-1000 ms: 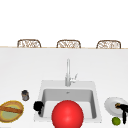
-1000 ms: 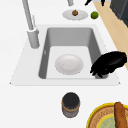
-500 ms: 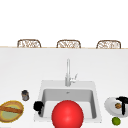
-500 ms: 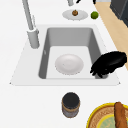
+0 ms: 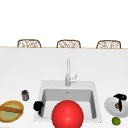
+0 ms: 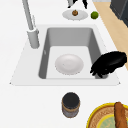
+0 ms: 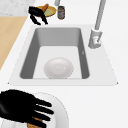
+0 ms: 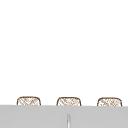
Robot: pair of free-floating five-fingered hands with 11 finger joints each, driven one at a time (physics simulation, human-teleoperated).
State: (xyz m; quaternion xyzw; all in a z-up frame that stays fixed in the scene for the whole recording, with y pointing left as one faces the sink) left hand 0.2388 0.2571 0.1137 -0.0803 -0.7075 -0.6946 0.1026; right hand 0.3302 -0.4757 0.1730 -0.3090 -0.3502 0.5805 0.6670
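My left hand [image 5: 37, 106] hangs over the sink's [image 5: 40, 98] front left corner, its fingers loose and holding nothing; the left side view has it as the left hand [image 6: 110, 63] and the right side view as the left hand [image 7: 37, 13]. My right hand [image 5: 120, 100] hovers open just above a small white plate [image 5: 110, 106] on the counter right of the sink. Seen from the right side, the right hand [image 7: 22, 107] stretches straight fingers over the small plate [image 7: 60, 113] and a brown piece of food [image 7: 35, 123]. A white dish [image 6: 69, 64] lies in the basin.
A dark jar [image 5: 25, 95] and a yellow plate [image 5: 5, 116] with a brown loaf [image 5: 11, 109] stand left of the sink. A lime [image 5: 115, 121] lies near the small plate. The tap [image 5: 67, 72] rises behind the basin. A large red ball [image 5: 67, 115] shows at the sink's front edge.
The right hand has shifted slightly over the small white plate. The left hand has stayed where it was.
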